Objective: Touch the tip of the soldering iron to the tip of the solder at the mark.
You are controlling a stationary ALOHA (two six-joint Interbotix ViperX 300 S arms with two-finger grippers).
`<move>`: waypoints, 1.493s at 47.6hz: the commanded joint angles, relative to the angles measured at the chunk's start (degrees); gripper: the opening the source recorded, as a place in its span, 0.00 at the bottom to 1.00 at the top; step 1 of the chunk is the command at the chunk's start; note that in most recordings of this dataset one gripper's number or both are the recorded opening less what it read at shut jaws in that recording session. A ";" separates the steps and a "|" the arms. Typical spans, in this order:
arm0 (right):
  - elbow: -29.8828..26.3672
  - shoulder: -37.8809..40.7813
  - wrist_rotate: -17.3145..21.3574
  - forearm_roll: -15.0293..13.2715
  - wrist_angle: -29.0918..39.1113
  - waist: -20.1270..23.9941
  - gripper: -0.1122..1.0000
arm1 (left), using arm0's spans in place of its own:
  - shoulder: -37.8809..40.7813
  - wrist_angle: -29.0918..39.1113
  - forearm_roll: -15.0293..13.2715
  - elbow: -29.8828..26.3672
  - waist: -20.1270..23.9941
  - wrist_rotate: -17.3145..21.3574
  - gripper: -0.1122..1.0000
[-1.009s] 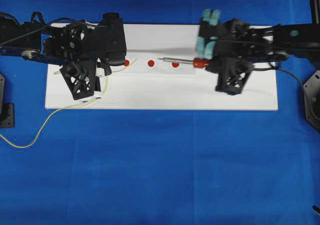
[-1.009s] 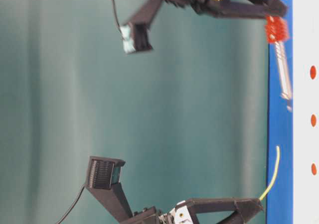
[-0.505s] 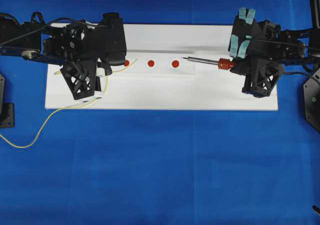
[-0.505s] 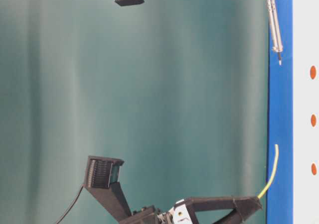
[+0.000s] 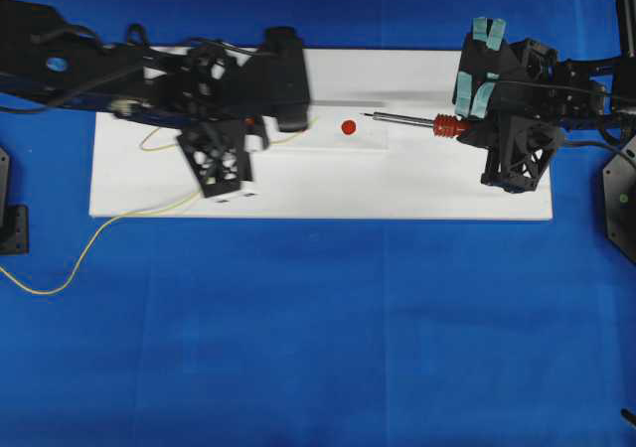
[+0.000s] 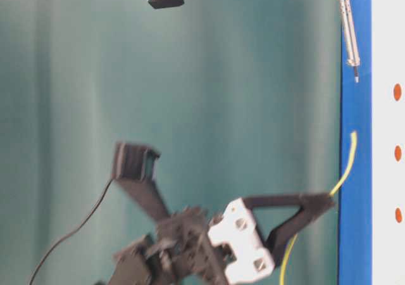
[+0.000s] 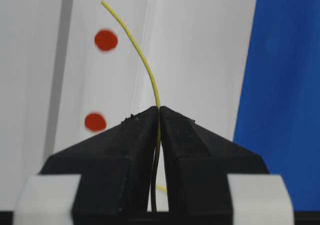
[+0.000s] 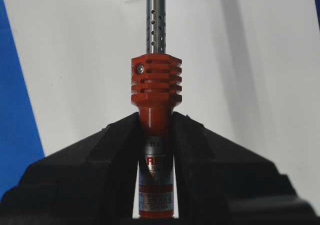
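Note:
My left gripper (image 7: pixel 159 110) is shut on the solder (image 7: pixel 145 65), a thin yellow wire that curves up past two red marks (image 7: pixel 106 40). In the overhead view the left gripper (image 5: pixel 273 131) hangs over the white board, and the solder's tip (image 5: pixel 314 122) lies just left of the one red mark (image 5: pixel 348 127) that shows. My right gripper (image 8: pixel 156 117) is shut on the soldering iron's orange handle, below its ribbed collar (image 8: pixel 156 82). The silver shaft (image 5: pixel 402 120) points left, its tip a little right of that mark. The two tips are apart.
The white board (image 5: pixel 318 194) lies on blue cloth, with a raised strip (image 5: pixel 370 141) carrying the marks. The solder's loose tail (image 5: pixel 60 273) trails off the board's left front corner. From table level the solder (image 6: pixel 347 158) and the iron's shaft (image 6: pixel 349 35) both hang above the board.
My left arm has swung right with the solder, now covering two of the marks. The right arm drew the iron back to the right a second ago and has since held still.

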 commanded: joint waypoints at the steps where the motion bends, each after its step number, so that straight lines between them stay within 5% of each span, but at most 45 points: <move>1: -1.05 -0.18 0.09 -0.18 -0.35 0.00 0.16 | 1.41 -0.53 0.09 -3.08 -0.09 0.00 0.12; 29: -0.88 0.53 0.18 -0.18 -1.41 0.09 0.16 | 8.09 -5.80 0.09 -4.75 -0.62 -0.35 0.12; 71: -3.52 7.38 0.09 -0.09 -1.85 0.09 0.16 | 8.17 -4.92 0.09 -4.48 -0.62 -0.09 0.12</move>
